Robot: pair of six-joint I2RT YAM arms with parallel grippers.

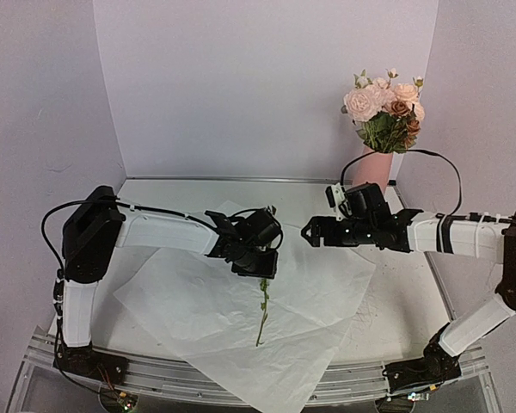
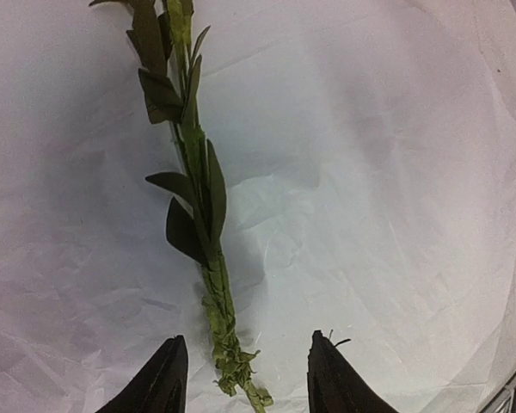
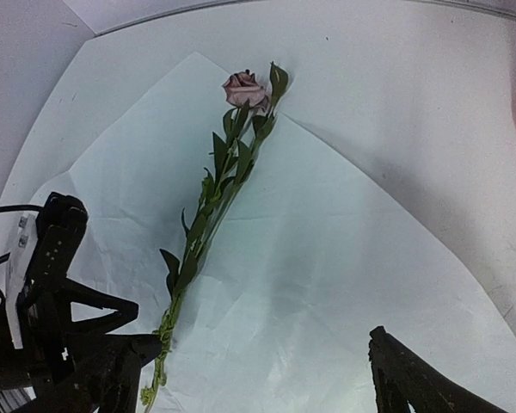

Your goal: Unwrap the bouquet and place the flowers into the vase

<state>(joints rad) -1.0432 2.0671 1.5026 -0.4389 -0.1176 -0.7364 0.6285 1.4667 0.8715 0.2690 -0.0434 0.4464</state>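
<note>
**A:** Where is the loose flower?

**B:** 1 rose stem (image 1: 261,314) lies flat on the spread sheet of white paper (image 1: 189,301). Its mauve-brown rose head (image 3: 243,89) is toward the back wall and its bare end toward the arms. Dark green leaves line the stem along most of its length.

**A:** And the rest of the flowers?

**B:** The other flowers (image 1: 383,101), cream, pale pink and brownish, stand upright in the pink vase (image 1: 371,169). The vase is at the back right of the desk (image 1: 404,297), well apart from the lying stem.

**A:** What is the left gripper doing?

**B:** The left gripper (image 1: 256,265) hangs low over the paper, right above the stem. In its wrist view the 2 jaws stand apart, 1 on each side of the stem's pale, frayed lower part. There is a clear gap on both sides, so nothing is clamped.

**A:** And the right one?

**B:** The right gripper (image 1: 309,232) hovers above the paper between the stem and the vase, pointing toward the left gripper. Its jaws are spread wide and hold nothing.

**A:** Is the paper flat?

**B:** It is crumpled but opened out, and 1 corner hangs over the desk's near edge.
</note>
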